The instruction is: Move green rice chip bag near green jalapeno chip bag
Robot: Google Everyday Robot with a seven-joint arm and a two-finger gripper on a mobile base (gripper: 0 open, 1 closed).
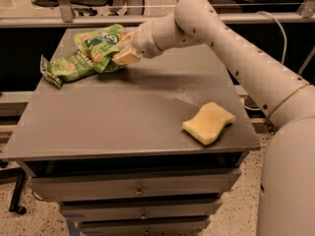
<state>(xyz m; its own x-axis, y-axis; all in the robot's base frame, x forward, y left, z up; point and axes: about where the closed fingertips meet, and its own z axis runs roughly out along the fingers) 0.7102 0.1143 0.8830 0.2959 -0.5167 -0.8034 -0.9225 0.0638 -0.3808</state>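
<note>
The green rice chip bag (98, 44), puffy and bright light green, is at the table's far left. My gripper (123, 52) is at its right edge, shut on it, with the arm reaching in from the right. The bag's lower left part overlaps the green jalapeno chip bag (66, 68), a flatter, darker green bag lying on the table just left of it. I cannot tell whether the rice bag rests on the table or hangs just above it.
A yellow sponge (209, 123) lies near the front right of the grey table (113, 127). Drawers (138, 188) sit under the tabletop. Chairs and a rail stand behind the table's far edge.
</note>
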